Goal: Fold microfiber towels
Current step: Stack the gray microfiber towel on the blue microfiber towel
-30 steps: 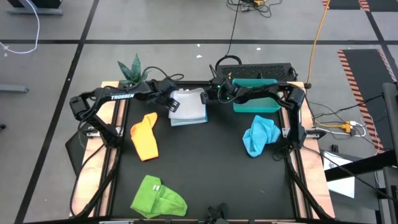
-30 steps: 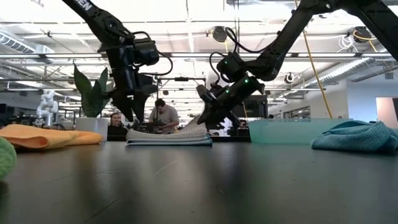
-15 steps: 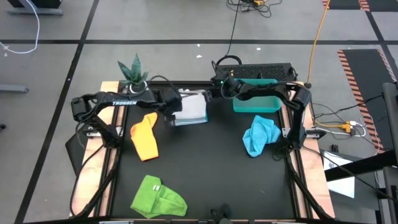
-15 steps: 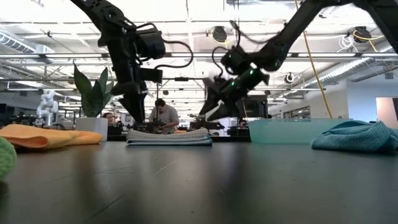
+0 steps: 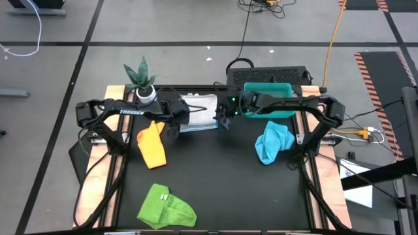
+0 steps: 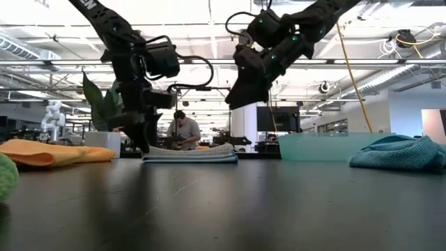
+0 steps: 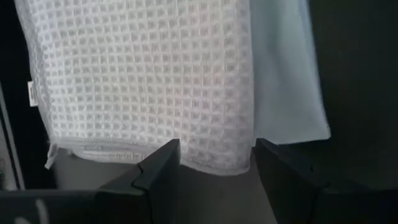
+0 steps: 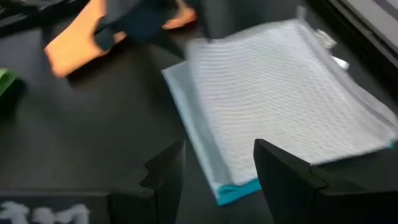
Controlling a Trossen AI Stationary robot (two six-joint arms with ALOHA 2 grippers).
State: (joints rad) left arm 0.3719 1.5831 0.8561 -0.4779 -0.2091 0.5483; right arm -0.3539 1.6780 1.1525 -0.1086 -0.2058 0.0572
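Note:
A folded white-grey towel (image 5: 198, 108) lies on a folded light blue towel (image 5: 210, 124) at the far middle of the table. My left gripper (image 5: 175, 125) is open, pointing down at the stack's left near corner. The white towel's edge (image 7: 214, 163) shows between its fingers, and I cannot tell whether they touch it. My right gripper (image 5: 224, 121) hangs open and raised (image 6: 233, 97) over the stack's right near corner, touching nothing. Loose on the table lie a yellow-orange towel (image 5: 152, 143), a turquoise towel (image 5: 273, 142) and a lime green towel (image 5: 166, 207).
A teal plastic tray (image 5: 268, 112) stands at the far right, beside the stack. A potted plant (image 5: 140, 78) stands at the far left corner. Bare black tabletop (image 5: 215, 176) lies between the loose towels. People sit in the room beyond the table (image 6: 182, 131).
My right gripper has opened, let go of the white towel's right end and risen clear, coming toward the near edge; that end now lies flat. My left gripper has rolled about its axis and sunk toward the near edge, down to the stack's left near corner.

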